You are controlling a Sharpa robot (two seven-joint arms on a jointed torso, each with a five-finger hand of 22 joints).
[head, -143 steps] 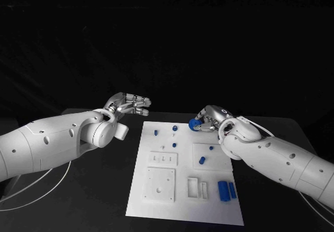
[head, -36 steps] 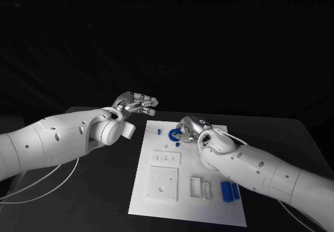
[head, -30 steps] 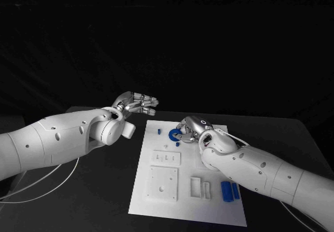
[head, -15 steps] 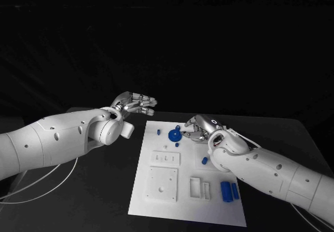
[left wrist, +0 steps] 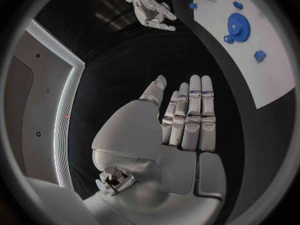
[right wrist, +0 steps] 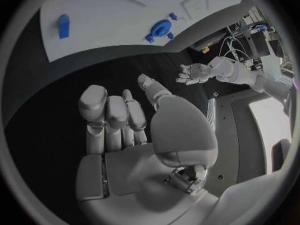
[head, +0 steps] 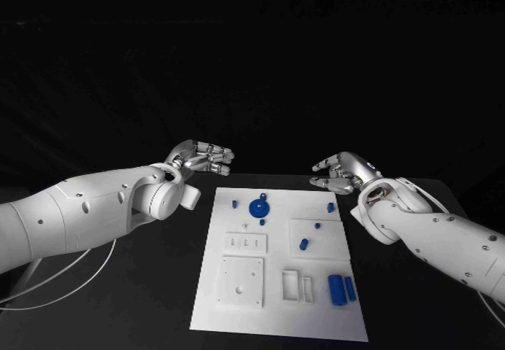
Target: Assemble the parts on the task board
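Since half a second ago the right hand (head: pixel 345 172) has let go of the blue gear (head: pixel 257 208) and drawn back toward two o'clock, off the board's far right corner; it is empty now, fingers loosely spread. The gear lies flat on the white board (head: pixel 276 321) at about eleven o'clock from the board's middle, a small blue peg (head: pixel 233 202) just beside it at nine; being round, it has no long axis, and its flat face points up, which suggests it is seated on its post. The left hand (head: pixel 202 158) hovers off the board's far left corner, fingers curled, holding nothing, probably waiting clear of the work.
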